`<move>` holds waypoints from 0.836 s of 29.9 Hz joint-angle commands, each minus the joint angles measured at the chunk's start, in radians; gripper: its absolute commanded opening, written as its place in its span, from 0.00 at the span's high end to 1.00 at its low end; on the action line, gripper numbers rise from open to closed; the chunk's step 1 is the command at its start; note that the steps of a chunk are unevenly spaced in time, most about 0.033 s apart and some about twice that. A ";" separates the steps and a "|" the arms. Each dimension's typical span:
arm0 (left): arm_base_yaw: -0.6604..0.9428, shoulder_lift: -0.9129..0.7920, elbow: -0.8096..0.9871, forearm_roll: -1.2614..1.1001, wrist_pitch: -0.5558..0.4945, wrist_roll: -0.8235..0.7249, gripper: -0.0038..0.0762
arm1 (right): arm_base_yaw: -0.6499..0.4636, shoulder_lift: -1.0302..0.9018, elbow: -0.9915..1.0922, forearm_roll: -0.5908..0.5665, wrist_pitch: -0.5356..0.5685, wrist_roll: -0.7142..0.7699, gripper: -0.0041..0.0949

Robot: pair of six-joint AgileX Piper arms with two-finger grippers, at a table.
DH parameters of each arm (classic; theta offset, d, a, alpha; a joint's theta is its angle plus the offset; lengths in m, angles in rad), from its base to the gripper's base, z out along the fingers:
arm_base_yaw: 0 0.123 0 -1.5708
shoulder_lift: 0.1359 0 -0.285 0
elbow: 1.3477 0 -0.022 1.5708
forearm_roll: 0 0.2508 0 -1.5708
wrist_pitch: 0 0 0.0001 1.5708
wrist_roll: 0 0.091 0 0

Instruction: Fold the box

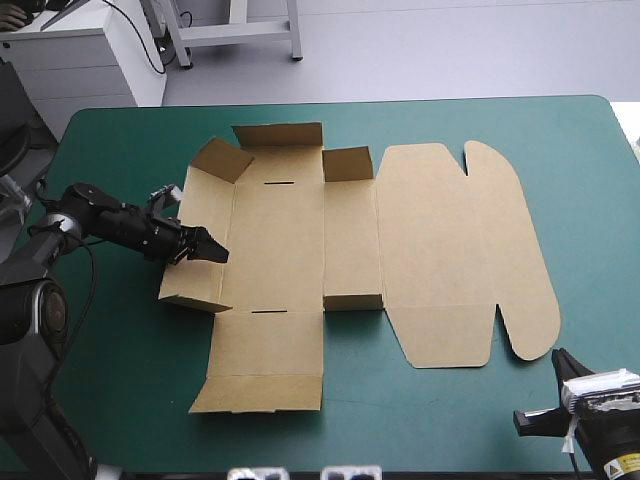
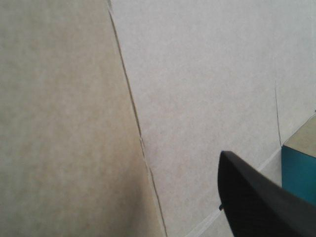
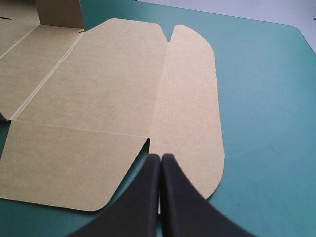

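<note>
Box: we are seeing the box (image 1: 350,240) lying mostly flat on the teal-green surface (image 1: 450,420), its left wall folded out
Left pincer (image 1: 205,246): we are finding it parted at that wall, gripping nothing, one black finger (image 2: 256,202) showing
Right pincer (image 3: 160,157): we are seeing it closed, empty, by the box's rounded near-right corner

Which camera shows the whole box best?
The high view: the box lies whole there, lid flat, some flaps raised. The left wrist view shows only close board and a crease; the right wrist view mostly the lid end.
</note>
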 commanded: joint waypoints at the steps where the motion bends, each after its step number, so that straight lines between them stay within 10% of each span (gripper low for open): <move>1: -0.009 -0.041 -0.025 -0.020 0.098 -0.023 0.35 | 0.004 0.015 -0.022 0.002 -0.077 -0.004 0.98; 15: -0.006 -0.041 -0.029 0.091 0.098 -0.092 0.94 | 0.004 0.015 -0.022 0.002 -0.077 -0.004 0.98; 25: -0.057 -0.082 -0.267 0.192 0.098 -0.084 0.96 | 0.004 0.015 -0.022 0.002 -0.077 -0.004 0.98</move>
